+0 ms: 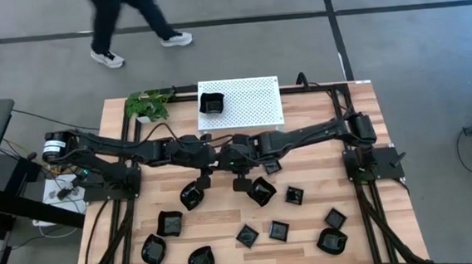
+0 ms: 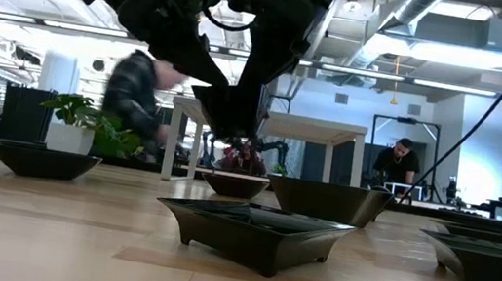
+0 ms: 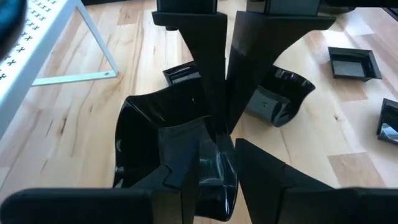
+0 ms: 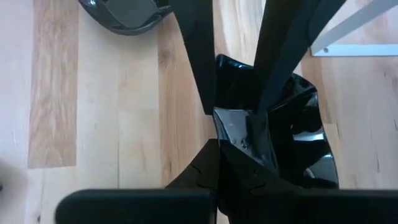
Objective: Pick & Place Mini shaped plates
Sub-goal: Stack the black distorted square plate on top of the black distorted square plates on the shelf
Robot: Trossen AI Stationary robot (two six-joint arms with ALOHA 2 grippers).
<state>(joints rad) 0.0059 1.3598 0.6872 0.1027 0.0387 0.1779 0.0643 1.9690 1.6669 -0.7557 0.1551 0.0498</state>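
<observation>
Nearest dish: square plate [image 2: 253, 231] sits flat on the wood close to the low camera, untouched.
Other plates: spread over the table's [image 1: 367, 223] near half; one [image 1: 211, 103] already rests on the white rack [image 1: 255, 106] at the far edge.
Left plate: wavy-rimmed dish [image 1: 193, 195], left of centre, lying on the wood under the left gripper [image 1: 203, 181].
Right plate: wavy-rimmed dish [image 1: 262, 191], just right of centre, apart from the left one, under the right gripper [image 1: 244, 182].
Material, judged: glossy, hard, thin-walled; probably light and stiff, likely slippery on its glaze, and could chip if dropped or knocked against another dish.
Where to hold, judged: across the upturned rim, one finger inside the bowl and one outside; the wavy lip gives a better bite than the smooth floor.
Left fingers: the left wrist view shows them well above the wavy plate [image 3: 168, 146], a modest gap between them with nothing in it.
Right fingers: pressed nearly together, empty, above its plate [image 4: 280, 130] in the right wrist view.
Arm pose: both arms reach inward from their bases at the table's sides, forearms almost level, wrists meeting at mid-table and bent downward so the fingers point at the wood.
Risk, judged: grippers are close; lifting together could bump them.
</observation>
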